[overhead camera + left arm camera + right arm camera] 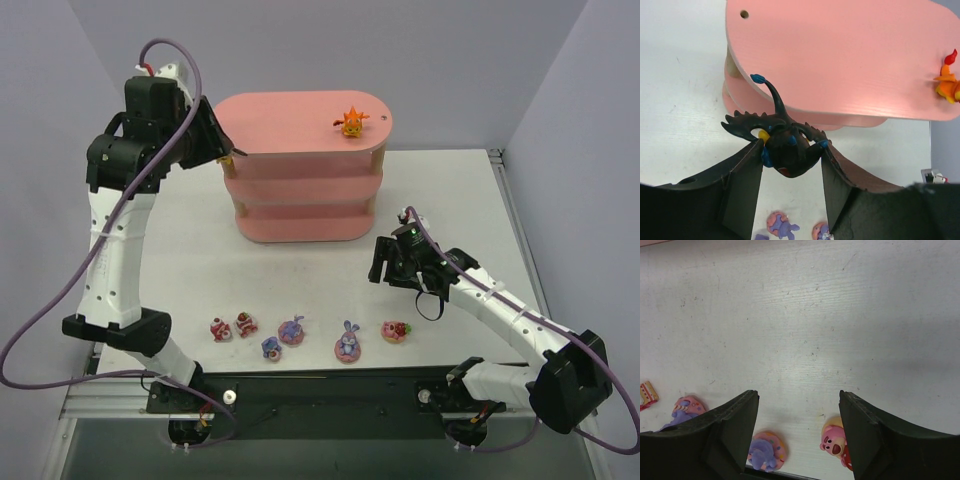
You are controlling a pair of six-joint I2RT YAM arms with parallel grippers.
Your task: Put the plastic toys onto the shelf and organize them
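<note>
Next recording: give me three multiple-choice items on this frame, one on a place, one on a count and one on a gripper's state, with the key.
1. Where does the orange figurine stand?
A. On the top board of the shelf
B. On its middle board
C. On the table

2. How many toys lie on the table in front of the shelf?
A. Four
B. Six
C. Eight

3. What is the state of the left gripper?
A. Open and empty
B. Shut on the black bat toy
C. Shut on a purple bunny

Key:
1 A: the top view shows it on the top board, near one end.
2 B: six sit in a loose row near the arms' bases.
3 B: the left wrist view shows both fingers pressed against the bat's sides.
</note>
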